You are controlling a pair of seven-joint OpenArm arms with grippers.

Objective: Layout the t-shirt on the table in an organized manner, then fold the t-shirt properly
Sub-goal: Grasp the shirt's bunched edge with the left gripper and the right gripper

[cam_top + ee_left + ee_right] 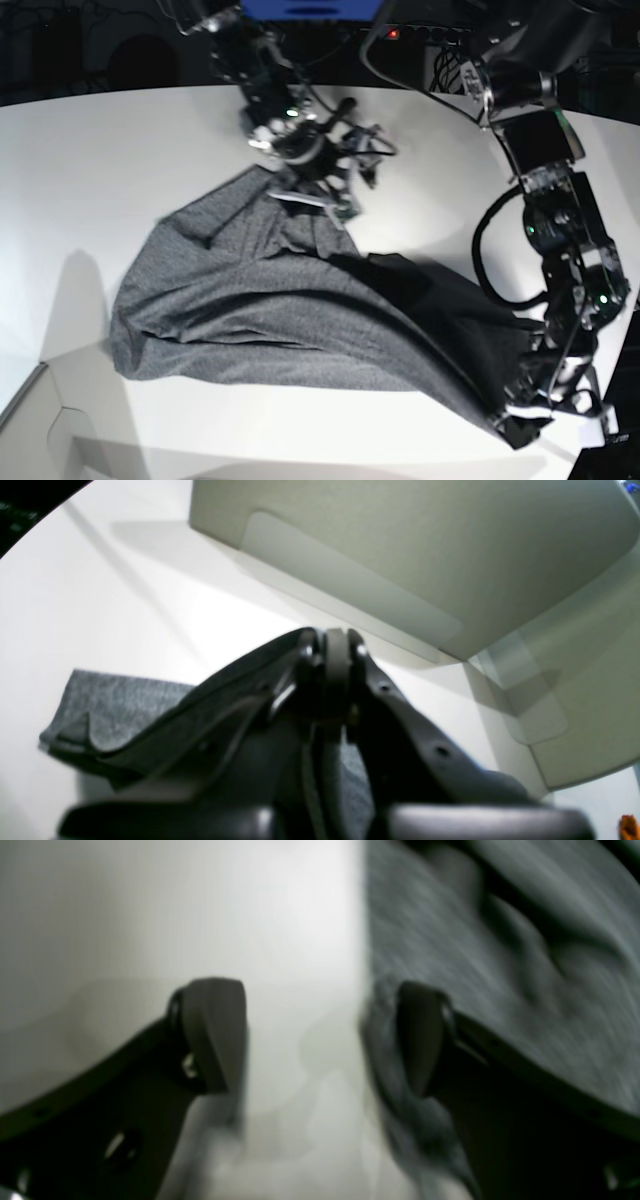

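Left gripper (336,652) is closed tight on the t-shirt (270,300), its two dark fingers pinched together with a strip of grey knit running down between them in the left wrist view. In the base view this gripper (540,400) sits low at the near right edge of the table (90,170), holding one end of the cloth, which rises in a dark fold toward it. From there the t-shirt stretches diagonally across the middle of the table to the far side, where the right gripper (325,190) is. Most of the cloth lies rumpled and spread flat in the near left part of the table.

Right gripper (320,1040) stands wide open and grips nothing. In the blurred right wrist view one finger is over bare white table and the other is against the shirt's edge; whether it touches the cloth I cannot tell.

A pale box (400,555) rests on the table beyond the left gripper.
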